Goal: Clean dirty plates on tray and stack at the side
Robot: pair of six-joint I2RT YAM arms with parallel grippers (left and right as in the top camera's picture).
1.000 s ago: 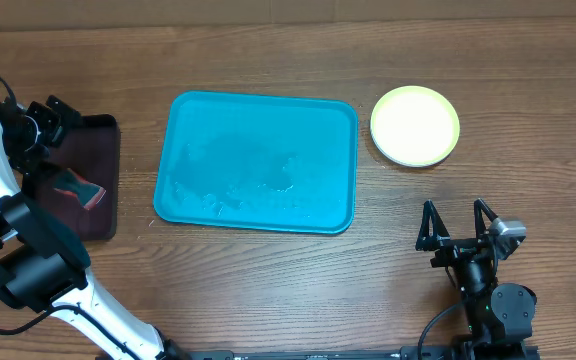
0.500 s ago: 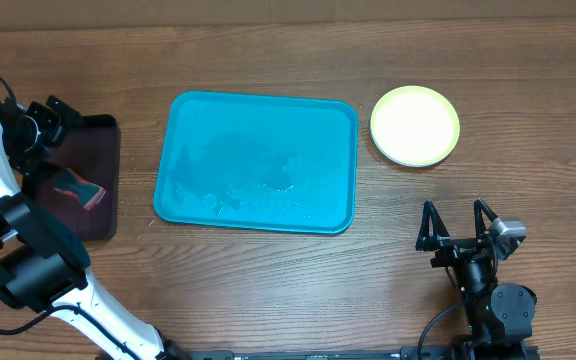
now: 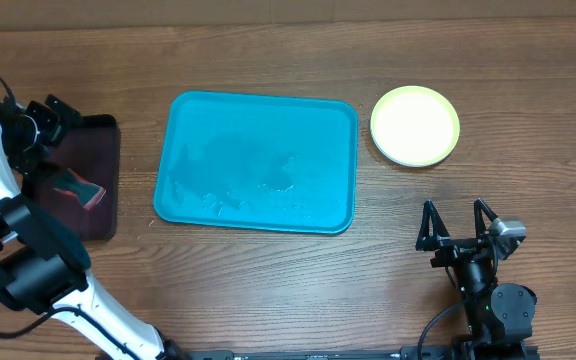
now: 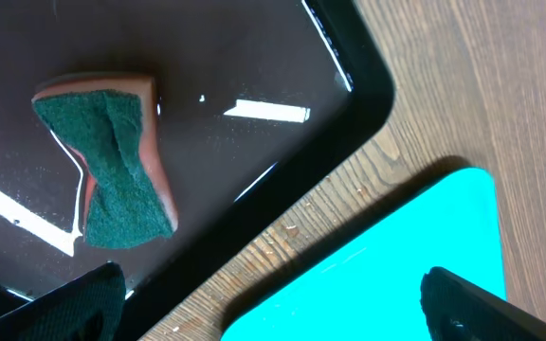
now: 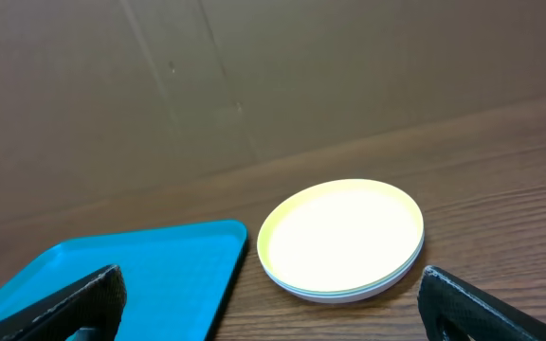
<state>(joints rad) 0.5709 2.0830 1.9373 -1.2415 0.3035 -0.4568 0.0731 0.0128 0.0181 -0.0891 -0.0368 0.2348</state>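
Observation:
The turquoise tray (image 3: 256,162) lies mid-table with no plates on it; wet streaks show on its surface. It also shows in the left wrist view (image 4: 396,275) and the right wrist view (image 5: 112,275). The plates (image 3: 415,125) stand in one stack on the wood to the tray's right, the yellow-green rimmed one on top; the stack shows in the right wrist view (image 5: 341,237). The plates under the top one are mostly hidden. My left gripper (image 3: 53,117) is open and empty above the dark tray's far end. My right gripper (image 3: 457,226) is open and empty, near the front edge, apart from the stack.
A dark maroon-black tray (image 3: 83,180) sits at the left and holds a green and red sponge (image 3: 78,189), which also shows in the left wrist view (image 4: 112,166). A brown cardboard wall (image 5: 254,66) stands behind the table.

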